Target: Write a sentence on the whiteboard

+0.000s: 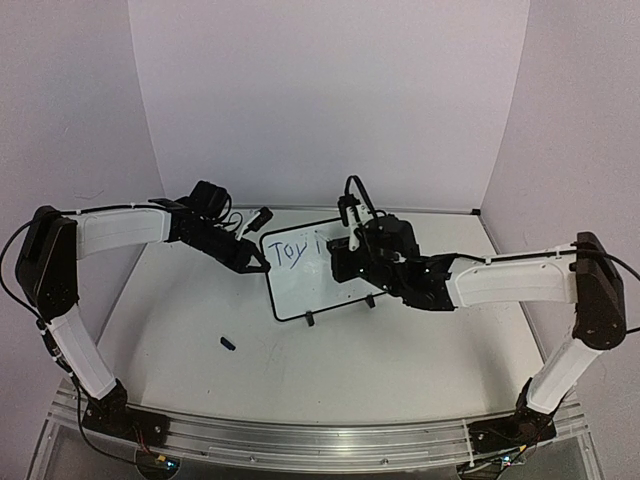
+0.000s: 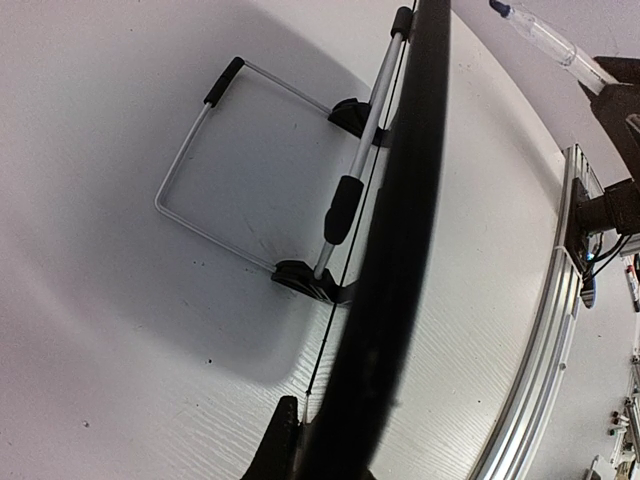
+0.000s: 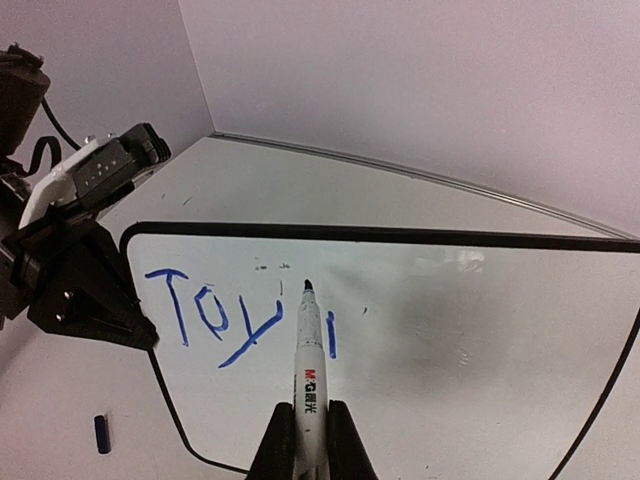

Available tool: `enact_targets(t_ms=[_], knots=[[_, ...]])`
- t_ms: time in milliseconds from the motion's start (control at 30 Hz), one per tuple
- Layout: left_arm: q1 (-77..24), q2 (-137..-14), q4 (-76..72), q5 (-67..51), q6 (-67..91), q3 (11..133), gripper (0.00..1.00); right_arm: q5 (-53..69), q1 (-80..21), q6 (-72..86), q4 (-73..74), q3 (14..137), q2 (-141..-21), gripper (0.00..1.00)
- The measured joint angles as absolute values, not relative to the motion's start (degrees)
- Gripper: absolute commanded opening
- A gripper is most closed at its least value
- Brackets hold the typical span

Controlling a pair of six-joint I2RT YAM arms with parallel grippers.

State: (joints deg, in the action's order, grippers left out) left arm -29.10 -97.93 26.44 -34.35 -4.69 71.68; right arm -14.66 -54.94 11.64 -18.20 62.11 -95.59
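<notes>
Right now the whiteboard [image 1: 305,290] stands on its two feet in the middle of the table [image 1: 400,370], between the arms, with the left gripper [image 1: 256,264] clamped on its left edge. The right gripper [image 3: 305,435] is closed around a white marker [image 3: 308,365], its dark tip pointing at the board face beside the blue sentence [image 3: 215,315], which reads only "Toy" and one short stroke; whether the tip touches cannot be told. A small blue cap [image 1: 228,344] lies on the table, in front of the board's left end.
</notes>
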Motion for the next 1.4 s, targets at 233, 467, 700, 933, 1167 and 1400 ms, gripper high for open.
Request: enact_targets(t_ms=[233,467,700,933,1167,1400], knots=[[-29.1,-97.9,26.5,-34.3,-4.7,71.7,0.00,-16.3,-54.9,11.2,-18.1,63.5,-97.8,0.00],[-29.1,-97.9,26.5,-34.3,-4.7,71.7,0.00,-17.1,-54.9,11.2,-17.5,63.5,-98.6,0.00],[-29.1,-97.9,26.5,-34.3,-4.7,71.7,0.00,-17.1,-54.9,11.2,-17.4,64.3,-99.7,0.00],[-29.1,-97.9,26.6,-34.3,-4.6,71.9,0.00,-17.2,-55.0,11.2,-17.1,64.5,-100.1,0.00],[-29.1,-97.9,26.7,-34.3,-4.7,71.9,0.00,-17.1,-55.0,11.2,-17.5,63.0,-98.8,0.00],[-29.1,-97.9,26.8,-34.3,-4.7,71.9,0.00,-18.5,-55.0,11.2,-17.5,61.3,-96.6,0.00]])
